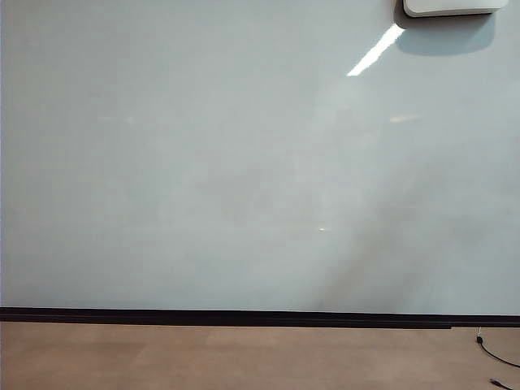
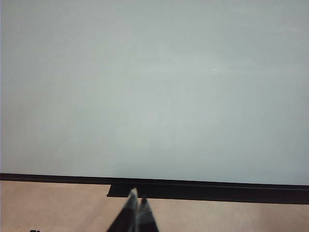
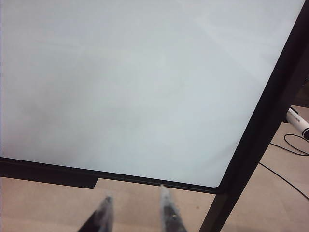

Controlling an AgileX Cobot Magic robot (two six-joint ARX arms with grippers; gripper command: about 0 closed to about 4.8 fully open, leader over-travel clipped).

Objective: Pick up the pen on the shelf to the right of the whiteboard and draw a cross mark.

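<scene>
The whiteboard (image 1: pixel 244 162) fills the exterior view, glossy and pale, and no cross mark is in view on it. Neither gripper appears in that view. In the left wrist view my left gripper (image 2: pixel 137 195) is shut, fingertips together with nothing between them, low in front of the whiteboard (image 2: pixel 154 87). My right gripper (image 3: pixel 136 194) is open and empty, near the lower right corner of the whiteboard (image 3: pixel 120 82). Past the board's black right frame (image 3: pixel 270 106) lies a slim white pen (image 3: pixel 297 121), partly cut off by the picture edge, well away from the right gripper.
A black strip (image 1: pixel 244 315) runs along the board's lower edge above the tan floor (image 1: pixel 203 357). Black cables (image 1: pixel 491 353) lie on the floor at the right, cables (image 3: pixel 289 145) also near the pen. A white device (image 1: pixel 451 6) sits at the board's top right.
</scene>
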